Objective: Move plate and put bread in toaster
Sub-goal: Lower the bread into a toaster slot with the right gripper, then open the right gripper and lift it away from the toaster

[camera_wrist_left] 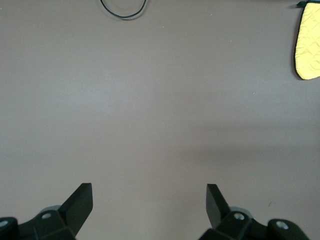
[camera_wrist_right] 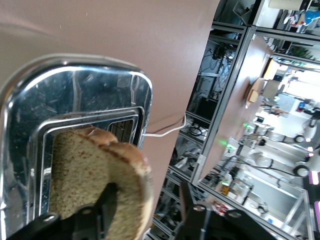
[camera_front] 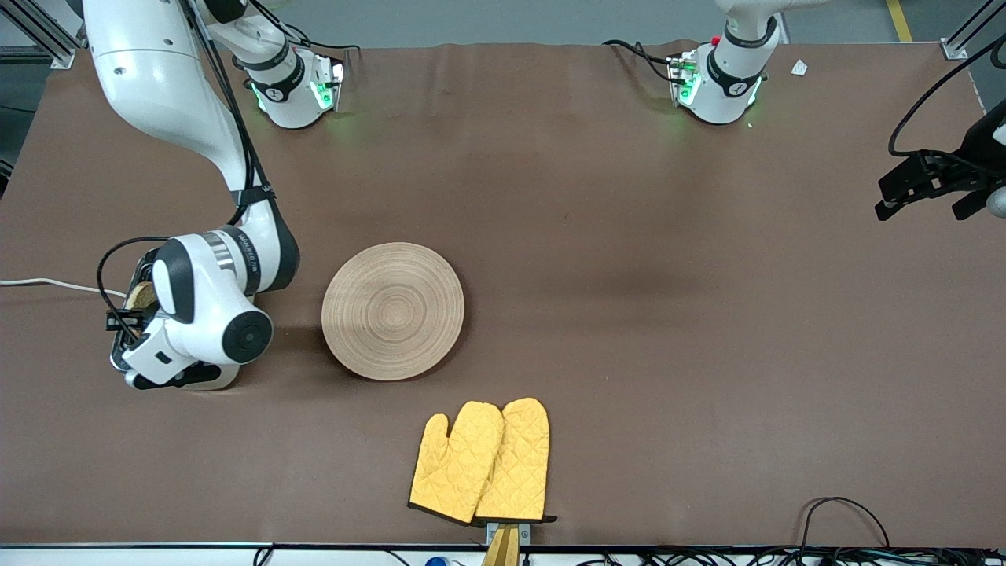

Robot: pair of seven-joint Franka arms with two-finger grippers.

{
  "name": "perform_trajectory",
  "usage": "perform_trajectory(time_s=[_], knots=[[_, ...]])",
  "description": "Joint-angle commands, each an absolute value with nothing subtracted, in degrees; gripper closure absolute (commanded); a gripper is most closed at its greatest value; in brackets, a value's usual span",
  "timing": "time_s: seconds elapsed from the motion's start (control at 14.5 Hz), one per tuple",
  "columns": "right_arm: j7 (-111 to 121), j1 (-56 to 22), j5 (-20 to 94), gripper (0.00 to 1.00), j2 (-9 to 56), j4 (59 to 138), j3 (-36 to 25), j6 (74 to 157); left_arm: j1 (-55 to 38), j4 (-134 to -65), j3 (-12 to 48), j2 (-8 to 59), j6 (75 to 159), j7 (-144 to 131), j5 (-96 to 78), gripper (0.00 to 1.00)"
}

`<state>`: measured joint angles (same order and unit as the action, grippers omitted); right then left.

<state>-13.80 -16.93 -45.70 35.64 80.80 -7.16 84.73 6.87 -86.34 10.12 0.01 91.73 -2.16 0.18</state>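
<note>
The bread [camera_wrist_right: 95, 185] stands in a slot of the toaster [camera_wrist_right: 75, 100], its upper part sticking out of the chrome top. My right gripper [camera_wrist_right: 147, 200] is open around it: one finger lies against the slice's face, the other stands apart from its crust. In the front view the right wrist covers most of the toaster [camera_front: 118, 350] at the right arm's end of the table, and only a bit of the bread [camera_front: 141, 295] shows. The wooden plate [camera_front: 393, 310] lies empty beside it. My left gripper [camera_front: 927, 192] [camera_wrist_left: 149, 192] hangs open and empty over bare table at the left arm's end.
Two yellow oven mitts [camera_front: 481, 460] [camera_wrist_left: 307, 47] lie near the table's front edge, nearer to the front camera than the plate. The toaster's white cord [camera_front: 47, 283] runs off the table's end. A black cable loop [camera_front: 845, 515] lies at the front edge.
</note>
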Motion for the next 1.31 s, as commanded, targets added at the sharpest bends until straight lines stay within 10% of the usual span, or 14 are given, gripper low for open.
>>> perform_trajectory(time_s=[0.0,0.83,1.24], knots=[[-13.8,-17.1,-40.7,0.00,32.1,76.3,-5.9,79.9,7.0,-85.3,10.3,0.2,90.6,-2.0,1.1,0.00],[-13.5,-11.5,-11.7,0.00,18.4,65.8,-6.4,74.1,6.9,-85.3,10.2,0.2,89.5,-2.1,1.3,0.00],[-9.6,-5.5,-3.0,0.00,7.3,81.0,-6.3,83.9,6.9,-85.3,10.3,0.2,89.5,-2.1,1.3,0.00]])
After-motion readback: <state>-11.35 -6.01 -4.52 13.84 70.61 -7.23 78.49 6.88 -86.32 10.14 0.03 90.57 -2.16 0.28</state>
